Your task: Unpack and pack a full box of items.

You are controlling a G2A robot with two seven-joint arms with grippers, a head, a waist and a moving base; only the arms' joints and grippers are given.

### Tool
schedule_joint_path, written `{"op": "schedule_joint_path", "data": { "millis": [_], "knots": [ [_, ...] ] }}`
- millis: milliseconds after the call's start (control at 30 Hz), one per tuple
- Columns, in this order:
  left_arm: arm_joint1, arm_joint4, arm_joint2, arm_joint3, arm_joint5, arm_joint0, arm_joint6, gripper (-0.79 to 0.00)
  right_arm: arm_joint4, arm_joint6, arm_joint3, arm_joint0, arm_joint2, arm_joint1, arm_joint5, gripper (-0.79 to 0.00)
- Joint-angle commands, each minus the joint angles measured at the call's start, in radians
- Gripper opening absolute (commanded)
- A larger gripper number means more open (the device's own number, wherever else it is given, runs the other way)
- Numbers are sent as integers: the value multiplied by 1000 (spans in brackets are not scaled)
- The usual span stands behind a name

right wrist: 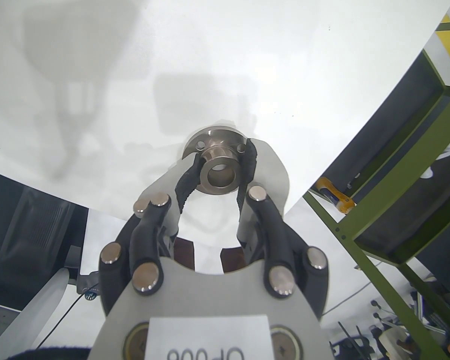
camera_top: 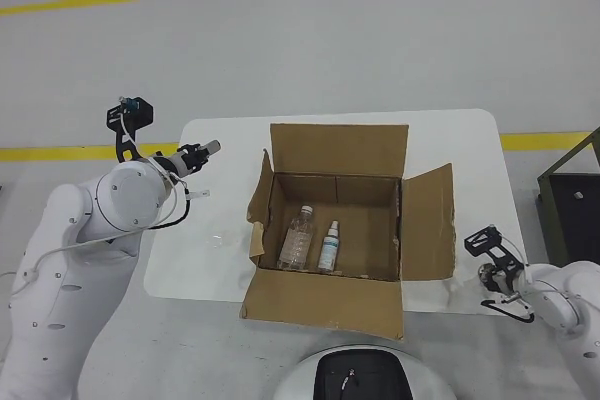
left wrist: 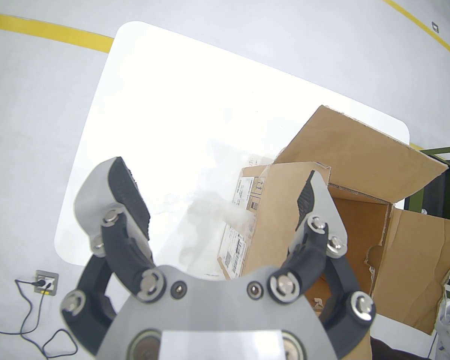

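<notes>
1. The white table (camera_top: pixel 440 140) had rounded corners and carried the box.
2. The green rack (camera_top: pixel 580 185) stood on the floor at 3 o'clock of the table, apart from it.
3. The cardboard box (camera_top: pixel 338 150) stood in the middle of the table with its flaps open, so its inside was visible from above.
4. The right arm (camera_top: pixel 570 300) came in at 4 o'clock of the box, by the table's edge.
5. The left gripper (camera_top: pixel 202 152) hung over the table at 10 o'clock of the box, near it but not touching. Its fingers (left wrist: pixel 125 185) were spread wide and nothing was between them.
6. The right gripper (right wrist: pixel 219 162) was closed around a metal flanged ring (right wrist: pixel 217 174), above a white surface.
7. The clear bottle (camera_top: pixel 297 238) was on the box floor, with its cap toward 12 o'clock.
8. The white spray bottle (camera_top: pixel 329 247) was just beside it at 3 o'clock, its cap also toward 12 o'clock.
9. The metal flanged ring was outside the box, between the right gripper's dark pads.
</notes>
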Motion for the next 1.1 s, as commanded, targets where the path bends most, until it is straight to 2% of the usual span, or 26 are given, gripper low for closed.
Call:
{"op": "schedule_joint_path", "data": {
  "millis": [0,133,267,433,567,633,733,900,1000,1067],
  "knots": [
    [0,0,0,0,0,0,0,0,6,-2,-10,1,6,1,10,-785],
    [0,0,0,0,0,0,0,0,86,-21,-40,16,56,1,76,-785],
    [0,0,0,0,0,0,0,0,241,-62,-80,54,138,-4,215,-785],
    [0,0,0,0,0,0,0,0,538,-114,-134,132,248,-10,362,-785],
    [0,0,0,0,0,0,0,0,770,-162,-165,182,293,-15,402,-785],
    [0,0,0,0,0,0,0,0,878,-177,-184,200,297,-17,390,-785],
    [0,0,0,0,0,0,0,0,1018,-155,-195,219,271,-18,354,-785],
    [0,0,0,0,0,0,0,0,1072,-132,-194,266,155,-17,325,-785],
    [0,0,0,0,0,0,0,0,1039,-118,-194,299,52,-17,335,-785],
    [0,0,0,0,0,0,0,0,956,-101,-195,322,-26,-16,356,-785]
  ]
}}
